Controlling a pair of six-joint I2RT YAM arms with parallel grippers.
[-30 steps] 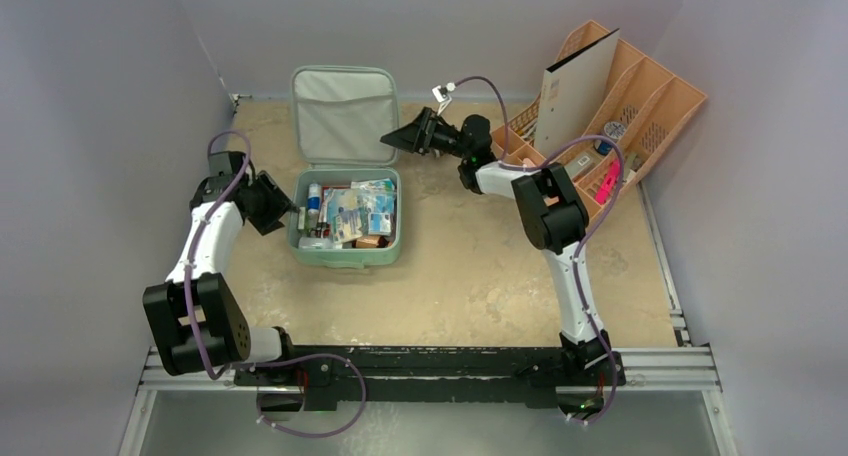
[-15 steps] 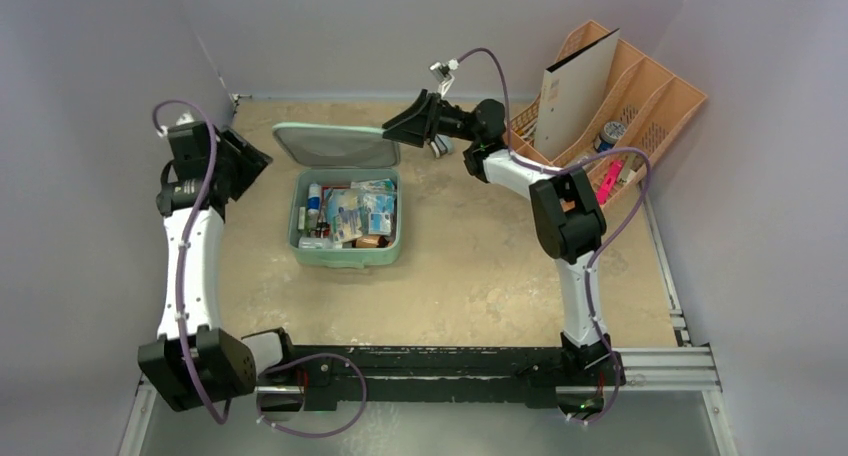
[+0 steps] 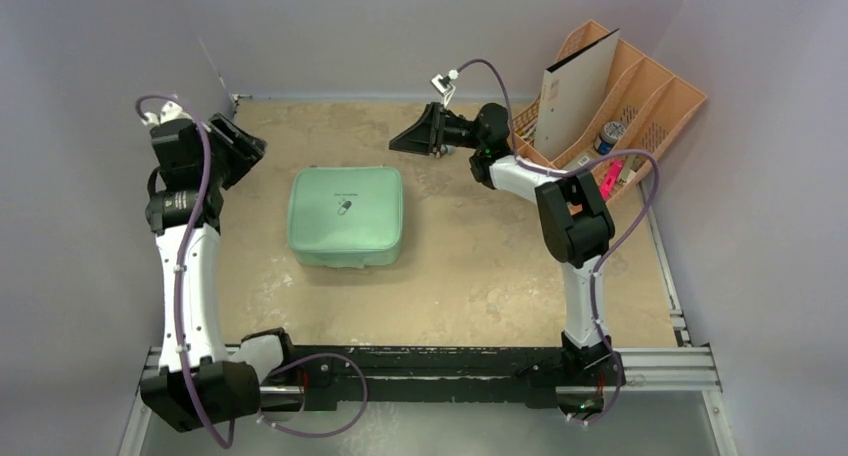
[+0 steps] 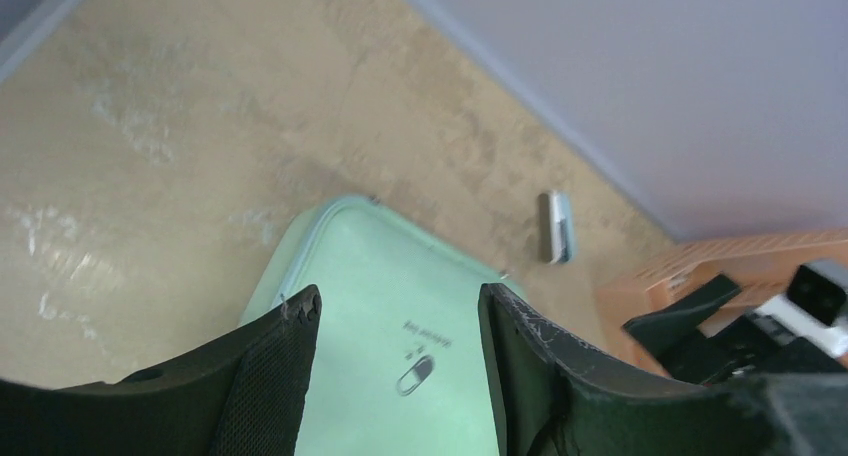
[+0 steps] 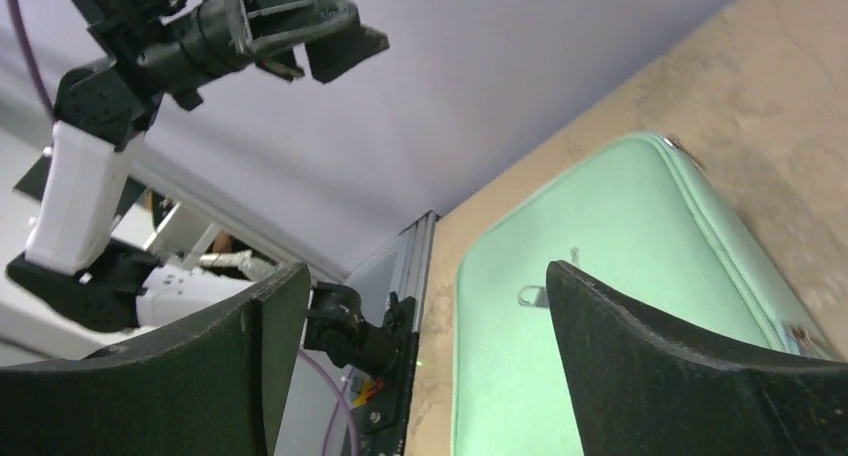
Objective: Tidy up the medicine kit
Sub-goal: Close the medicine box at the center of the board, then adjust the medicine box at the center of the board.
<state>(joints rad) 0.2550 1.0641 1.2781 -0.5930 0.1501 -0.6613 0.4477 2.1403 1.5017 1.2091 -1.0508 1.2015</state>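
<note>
**newb_q:** where's the medicine kit (image 3: 346, 216) rn, and why is nobody holding it?

**yam_fan:** It's flat on the table (image 3: 480, 266), lid down, logo side up. Both arms sit on the far side of the kit, one off each far corner. The left gripper (image 3: 245, 148) is up and off the kit's far-left corner, fingers partway apart, nothing between them. The right gripper (image 3: 400, 141) is off the far-right corner, spread wide, also empty. Neither one touches the kit.

**newb_q:** so it's done?

**yam_fan:** Prob close, imo. A shut lid means the contents are packed, and both wrist cams look back down at the lid, which reads like arms clear of a closed case. Can't tell if the zip is run round tho, too small to see.

**newb_q:** what's the lil thing past the kit?

**yam_fan:** There's a small pale item (image 4: 558, 227) lying on the table beyond the kit's far-right corner, just under the right gripper's side. No idea what it is. If it belongs inside, the lid has to come up again. The peach organizer (image 3: 650, 96) is well off to the kit's right and isn't part of this afaict.
</note>
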